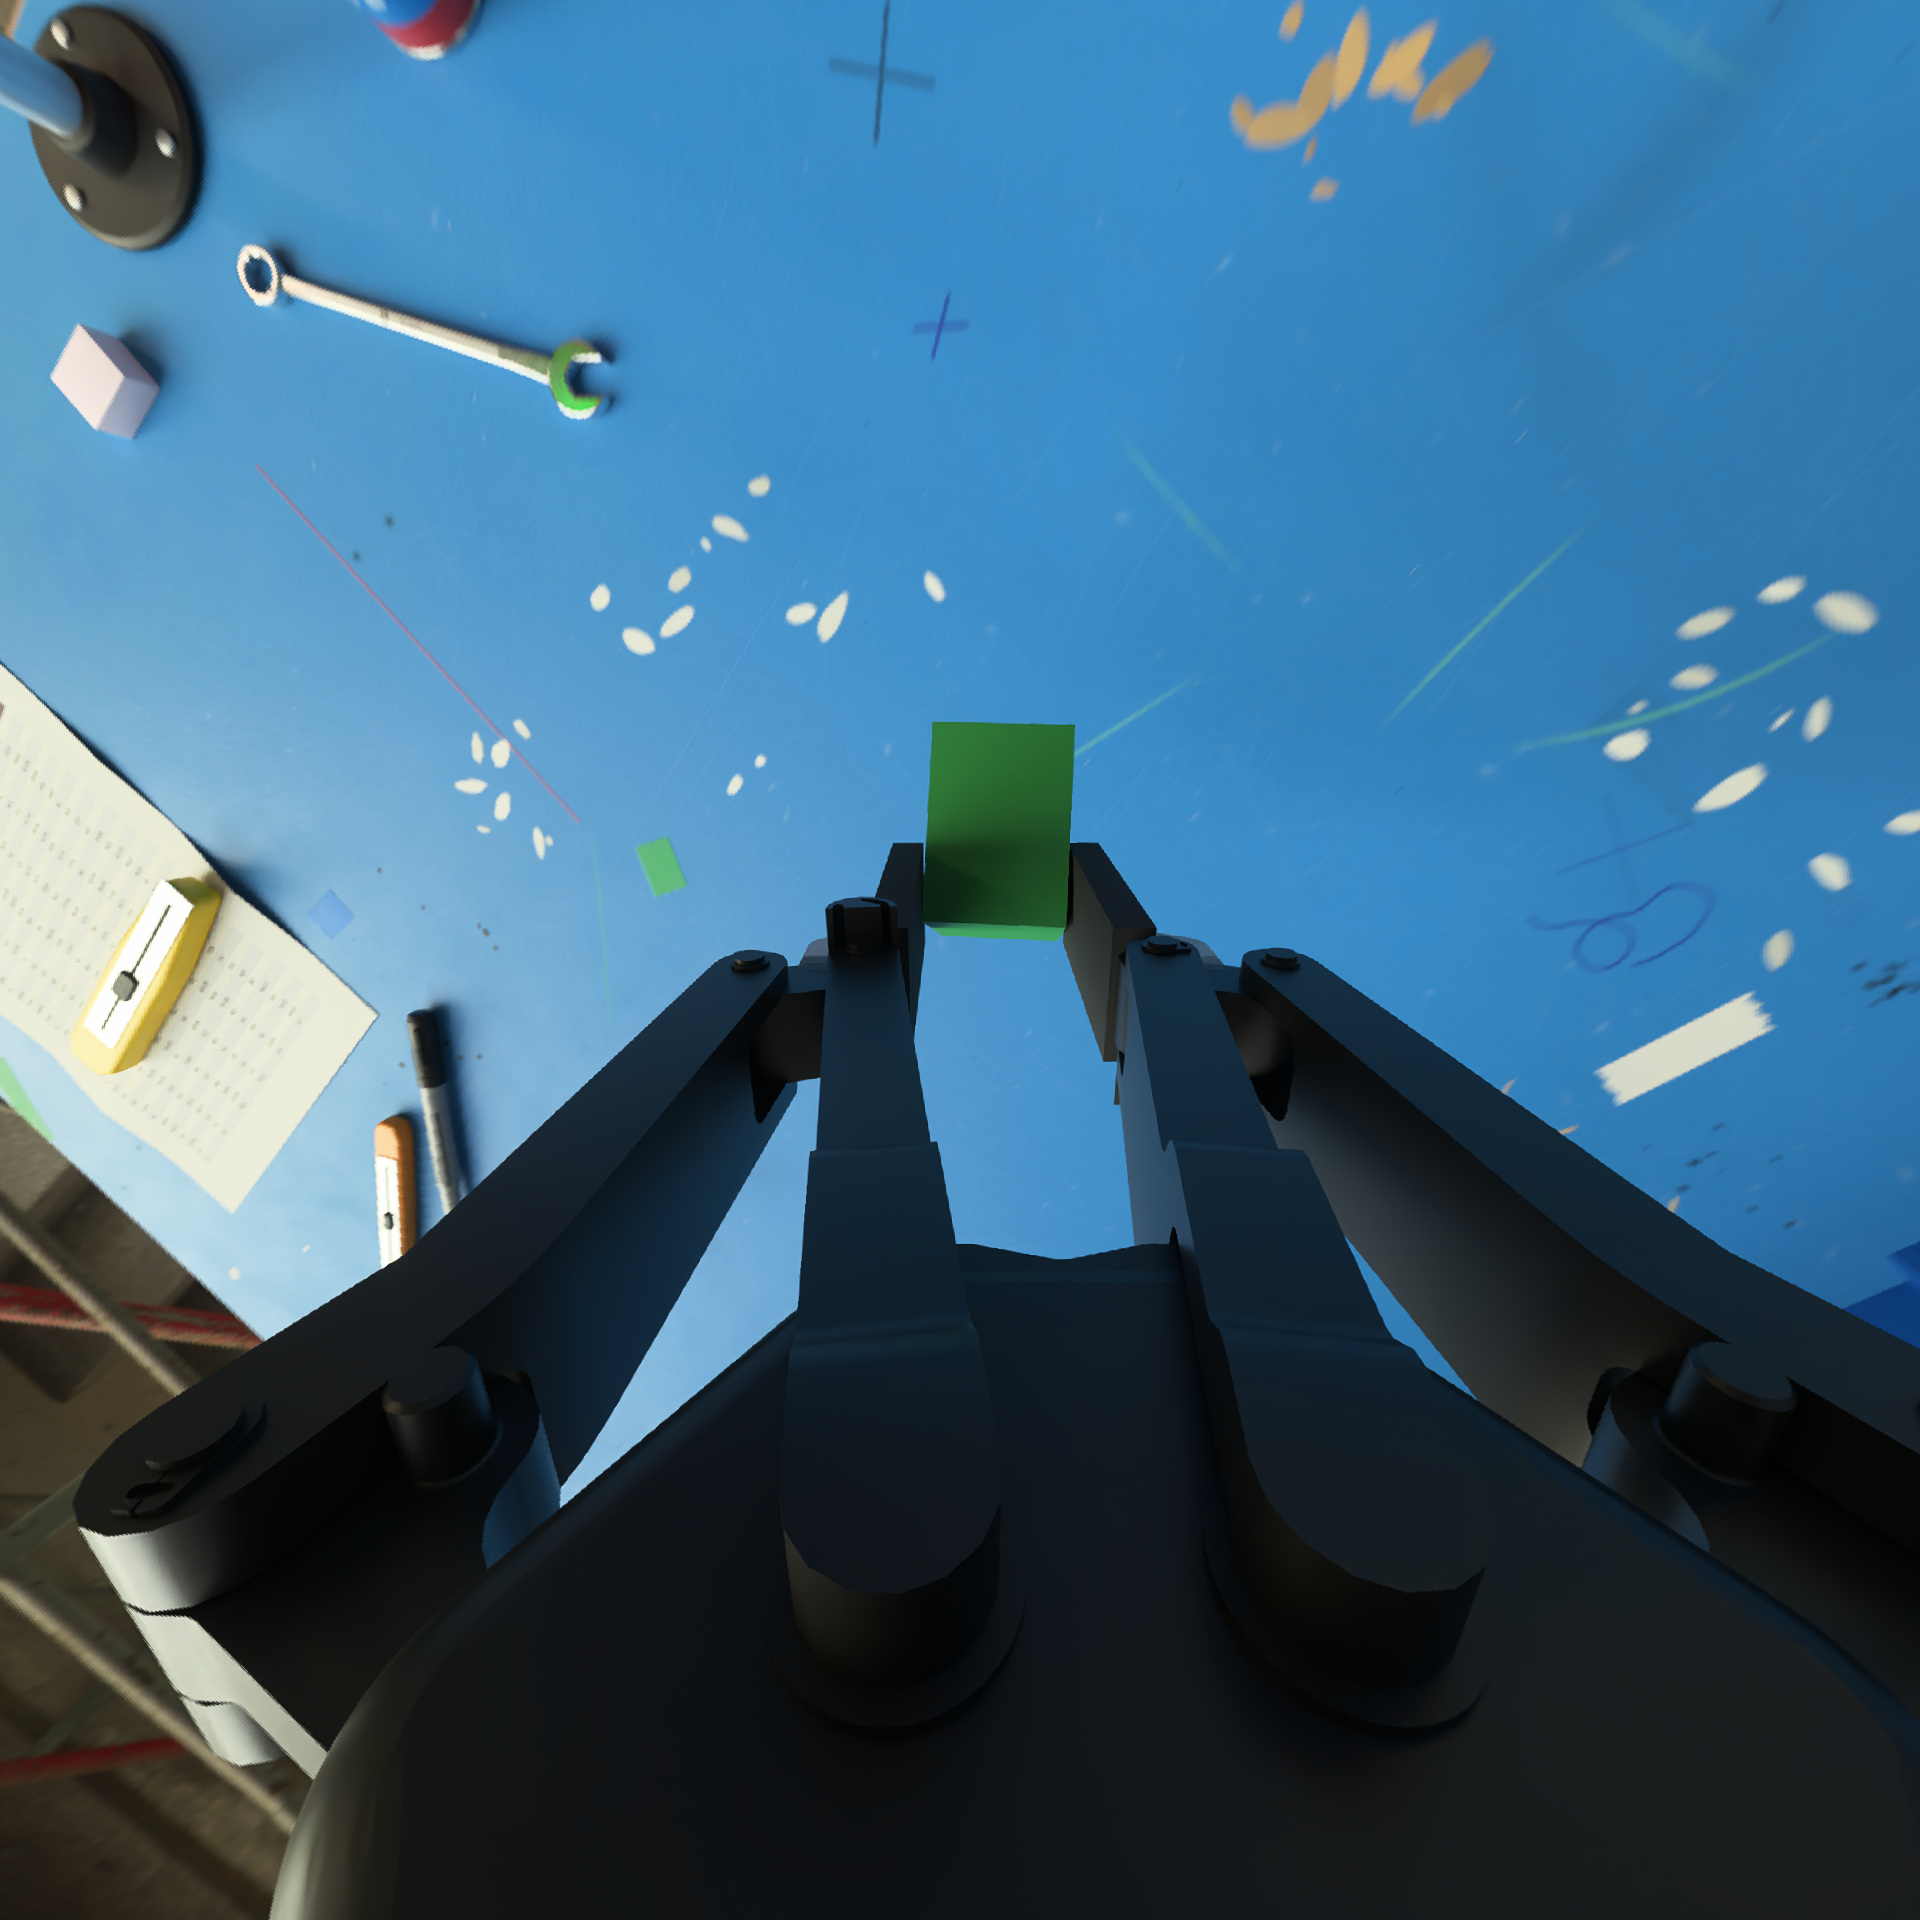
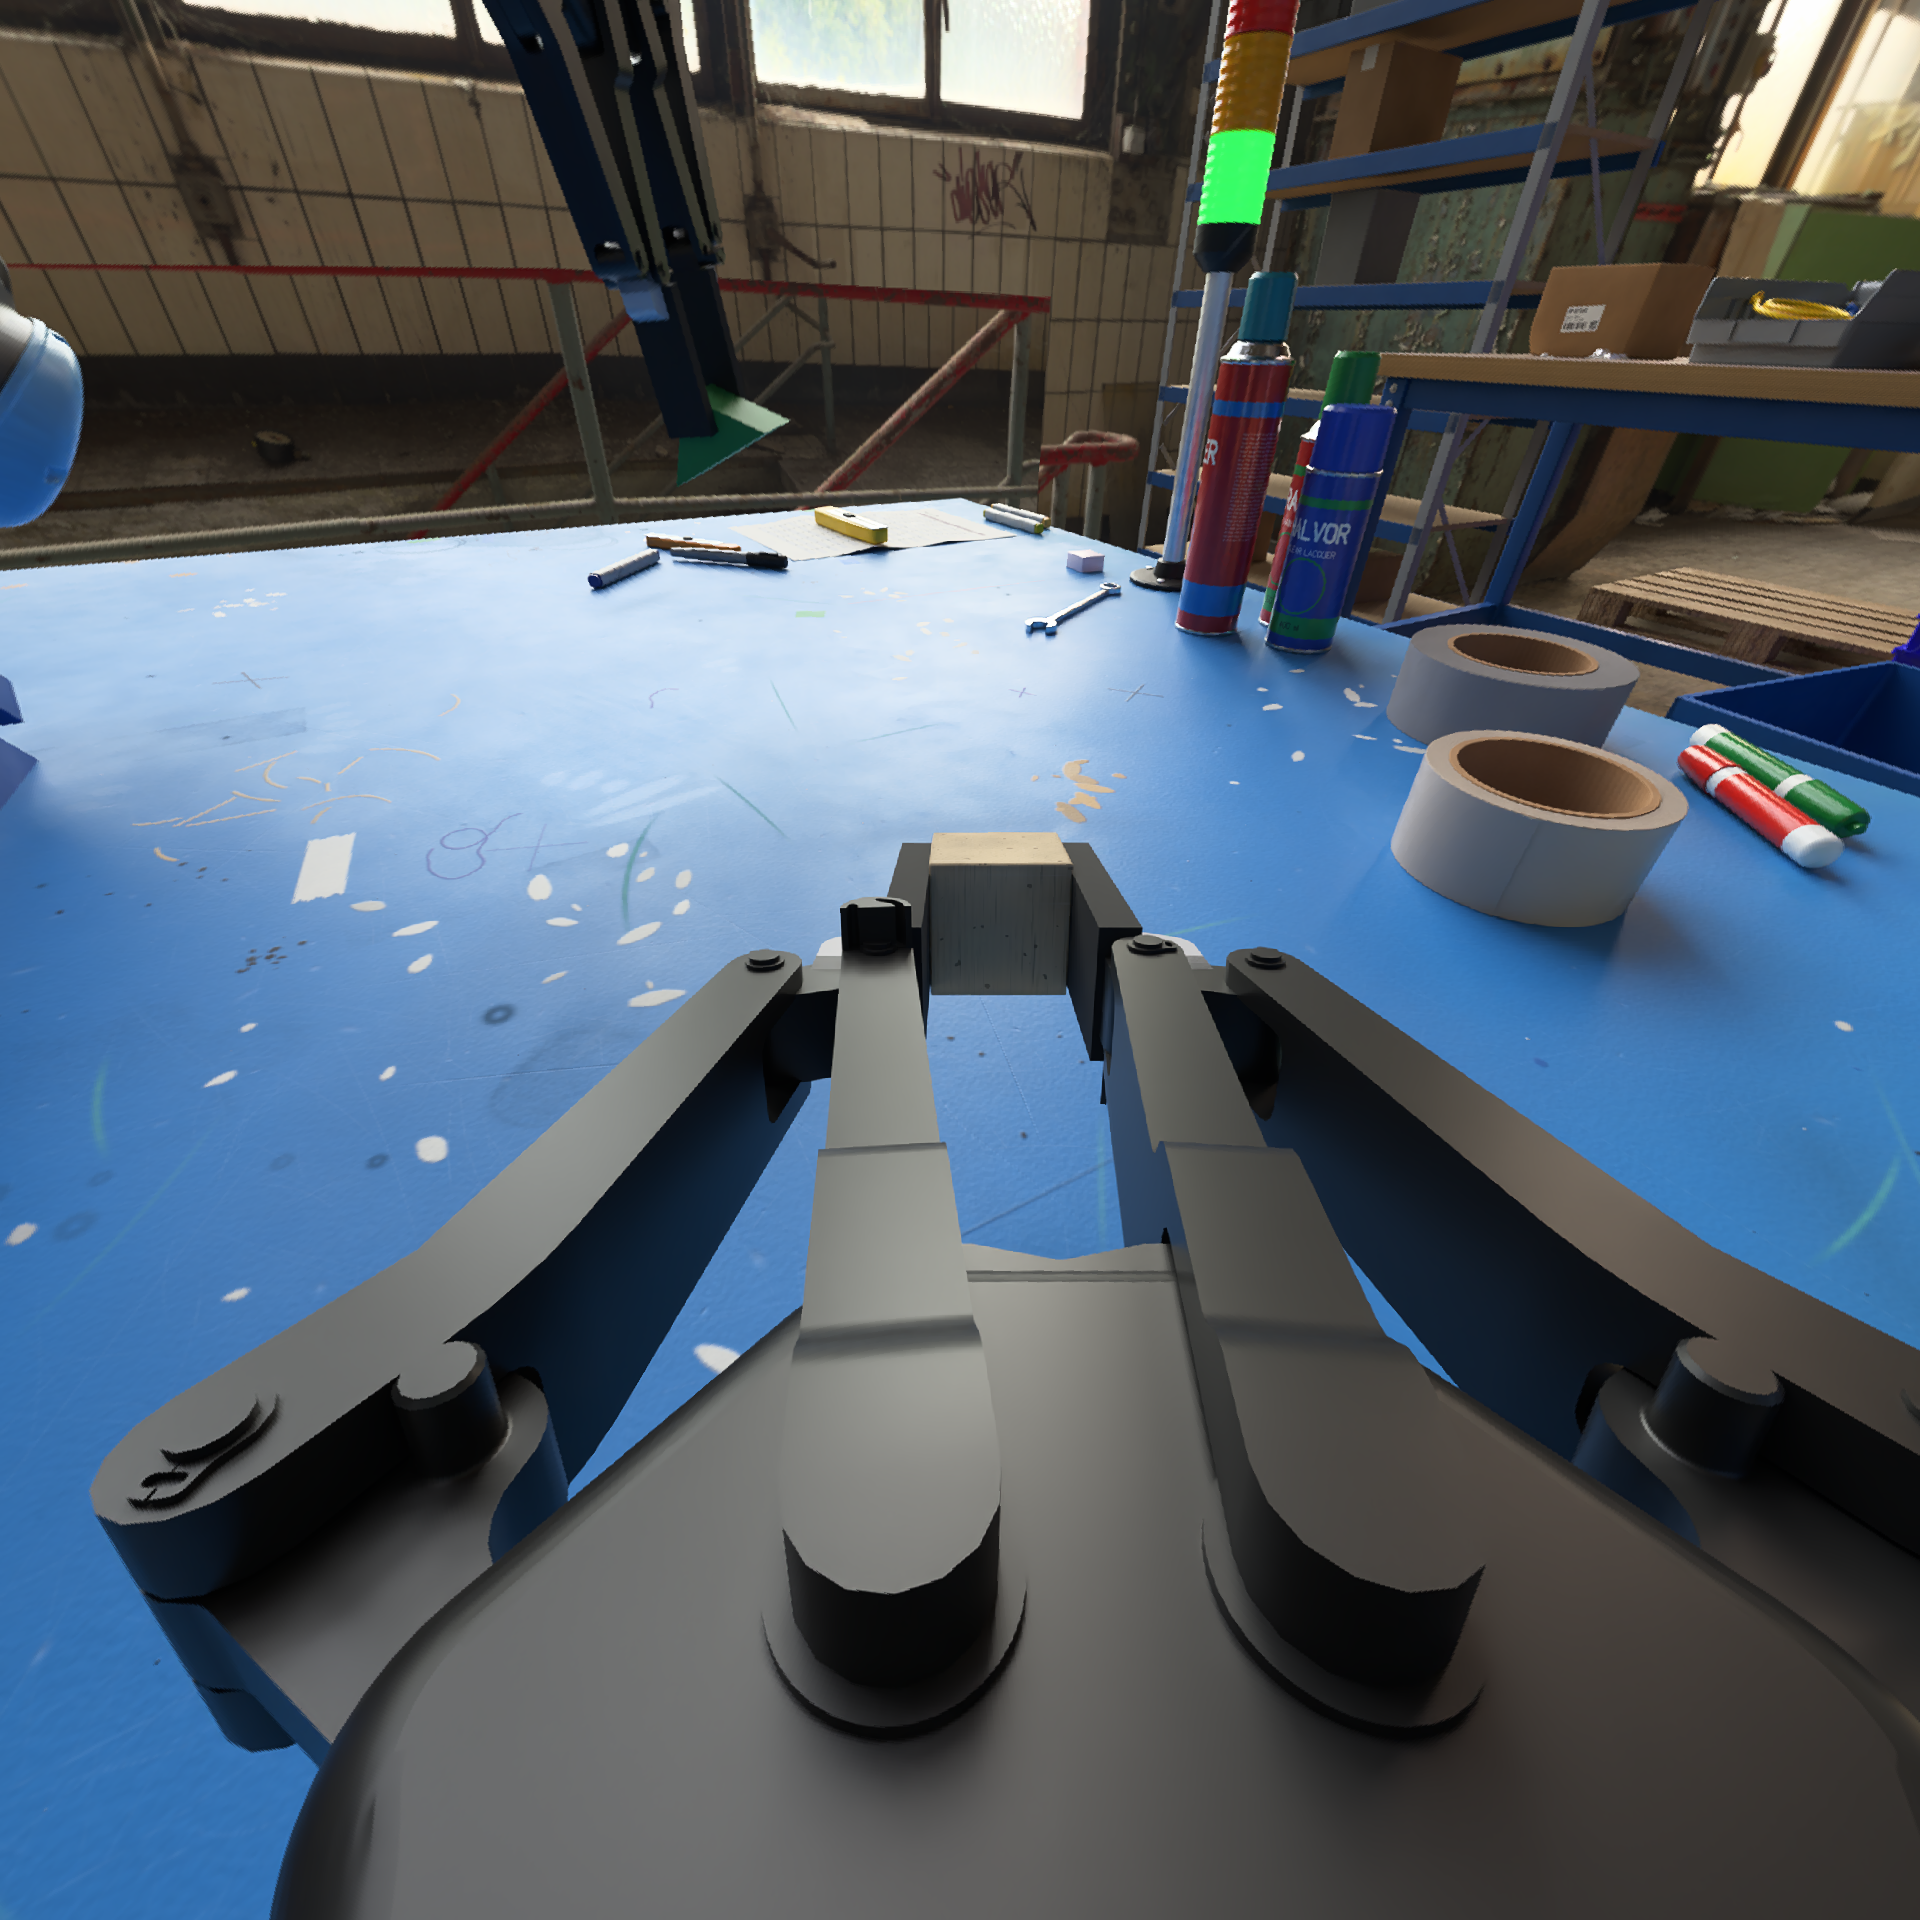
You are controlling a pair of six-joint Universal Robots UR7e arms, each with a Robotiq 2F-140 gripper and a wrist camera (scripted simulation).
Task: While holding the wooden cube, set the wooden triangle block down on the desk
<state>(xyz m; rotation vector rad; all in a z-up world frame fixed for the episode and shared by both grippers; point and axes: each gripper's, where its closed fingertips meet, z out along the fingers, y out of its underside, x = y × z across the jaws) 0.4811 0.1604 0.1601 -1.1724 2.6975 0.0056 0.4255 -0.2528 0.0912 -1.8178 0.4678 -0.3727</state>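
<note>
My left gripper (image 1: pixel 997 883) is shut on a green triangle block (image 1: pixel 1000 821) and holds it high above the blue desk (image 1: pixel 1247 416), pointing down. In the right wrist view the left gripper (image 2: pixel 694 416) hangs far off with the green triangle block (image 2: pixel 732 434) well above the desk. My right gripper (image 2: pixel 1000 904) is shut on the pale wooden cube (image 2: pixel 1000 920) and holds it a little above the blue desk (image 2: pixel 520 1039).
A wrench (image 1: pixel 416 330), a pale cube (image 1: pixel 104 379), paper with a yellow tool (image 1: pixel 145 977), a marker (image 1: pixel 434 1107) and a knife (image 1: pixel 395 1184) lie left. Two tape rolls (image 2: pixel 1538 826), spray cans (image 2: pixel 1320 530), markers (image 2: pixel 1766 795), a blue bin (image 2: pixel 1829 717) and a signal pole (image 2: pixel 1216 312) stand right.
</note>
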